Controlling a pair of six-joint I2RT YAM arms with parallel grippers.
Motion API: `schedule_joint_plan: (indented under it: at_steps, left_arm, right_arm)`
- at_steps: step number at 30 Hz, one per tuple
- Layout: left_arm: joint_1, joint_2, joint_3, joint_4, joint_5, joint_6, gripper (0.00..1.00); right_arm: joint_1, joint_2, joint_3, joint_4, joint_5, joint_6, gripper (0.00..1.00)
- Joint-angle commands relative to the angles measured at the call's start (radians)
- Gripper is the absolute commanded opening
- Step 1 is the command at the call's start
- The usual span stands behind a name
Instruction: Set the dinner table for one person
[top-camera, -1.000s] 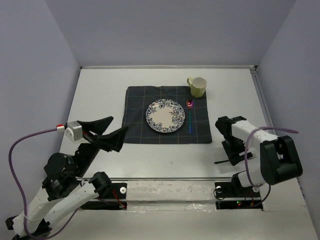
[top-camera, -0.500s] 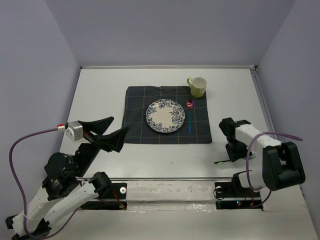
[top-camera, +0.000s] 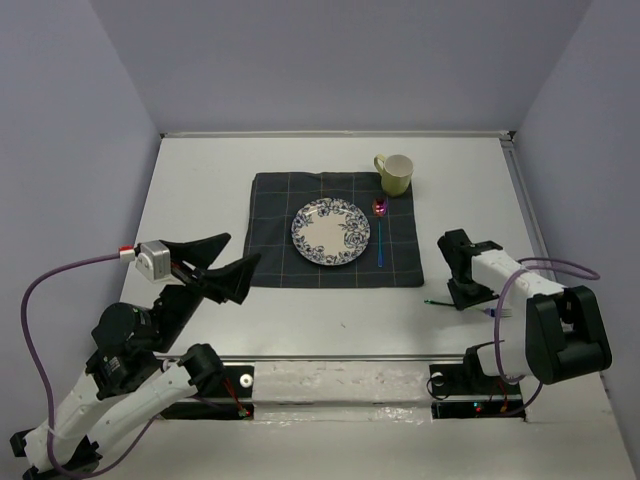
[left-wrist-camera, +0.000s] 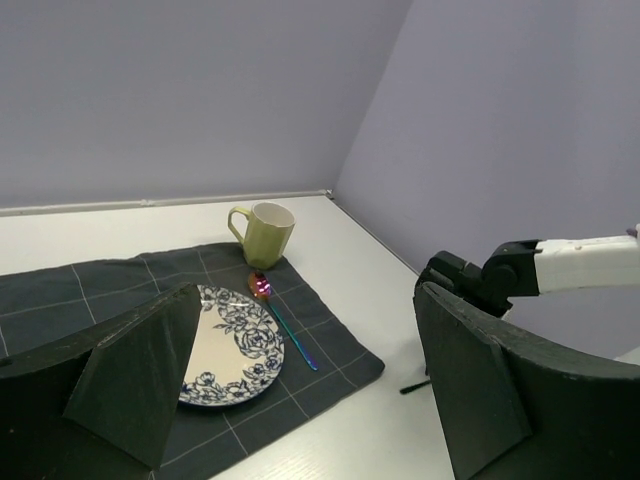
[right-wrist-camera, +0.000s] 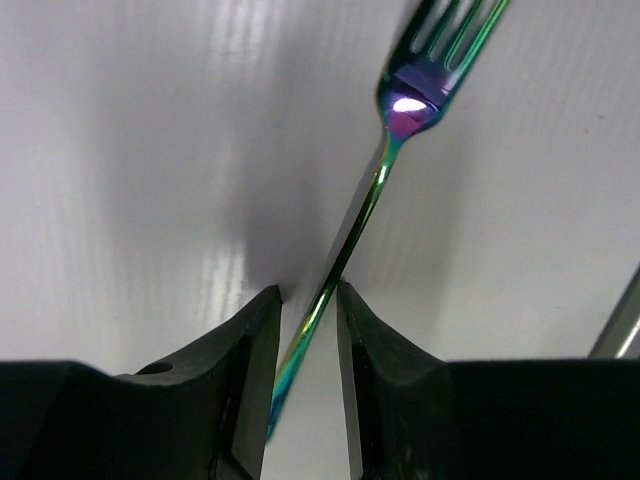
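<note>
White surface (top-camera: 200, 190) fills the workspace, walls on three sides. Dark checked placemat (top-camera: 270, 230) lies at its centre. On the mat: patterned plate (top-camera: 331, 232); spoon (top-camera: 380, 235) just right of the plate, bowl end toward the far side; green cup (top-camera: 394, 174) on the far right corner.

Right fingers (right-wrist-camera: 240, 380) low over bare surface right of the mat, closing around the handle of an iridescent fork (right-wrist-camera: 383, 165). Tines point away from the wrist camera.

Left fingers (left-wrist-camera: 140, 390) spread wide and holding nothing, raised near the mat's near left corner.
</note>
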Motion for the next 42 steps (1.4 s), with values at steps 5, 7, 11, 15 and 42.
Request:
schedule_joint_plan:
  at_steps: [5,7,11,15,42]
  left_arm:
    - [-0.005,0.026,0.010,0.033,0.009,0.025,0.99]
    - [-0.004,0.038,0.010,0.033,0.010,0.025,0.99]
    - [-0.002,0.049,0.010,0.033,0.010,0.025,0.99]
    - [0.004,0.049,0.008,0.032,0.009,0.024,0.99]
    - [0.009,0.057,0.004,0.030,-0.020,0.031,0.99]
  right_arm:
    - [-0.006,0.051,-0.007,0.269,0.072,-0.312,0.25]
    - [-0.006,0.082,-0.003,0.290,0.051,-0.358,0.24]
    - [0.014,0.121,0.008,0.322,0.000,-0.363,0.23]
    - [0.033,0.117,0.005,0.322,0.016,-0.360,0.33]
    - [0.033,0.031,0.039,0.283,0.134,-0.478,0.00]
